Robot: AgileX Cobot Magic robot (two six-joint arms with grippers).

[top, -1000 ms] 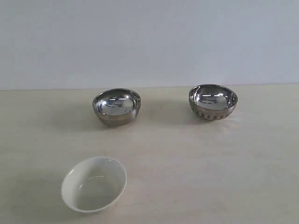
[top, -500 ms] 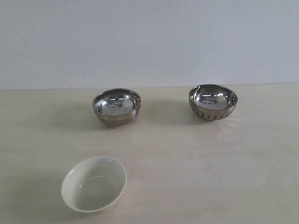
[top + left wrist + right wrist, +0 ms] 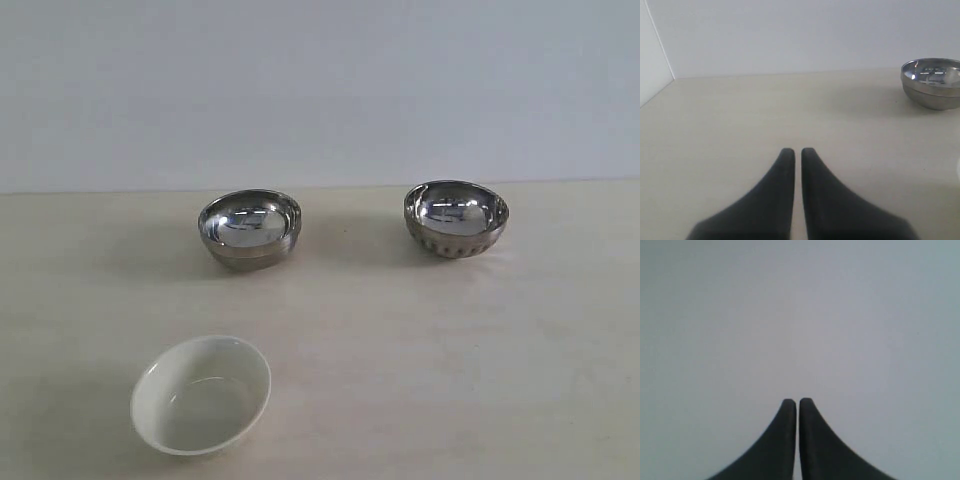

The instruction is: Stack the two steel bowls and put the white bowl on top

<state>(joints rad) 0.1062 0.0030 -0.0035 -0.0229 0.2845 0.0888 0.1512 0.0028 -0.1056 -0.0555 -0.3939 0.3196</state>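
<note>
Three bowls wait apart on the counter: banded steel bowl, dimpled steel bowl, white bowl. Left fingers, nearly closed and empty, see the banded one far ahead. Right fingers likewise, no bowl. Next, probably: open, reach.

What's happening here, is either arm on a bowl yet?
Nothing is being handled. The banded steel bowl, the dimpled steel bowl and the white bowl sit apart and upright on the table, none stacked. The left gripper is shut and empty over the table, the banded steel bowl well ahead of it. The right gripper is also shut and empty; its camera shows only a blank pale surface.
</note>
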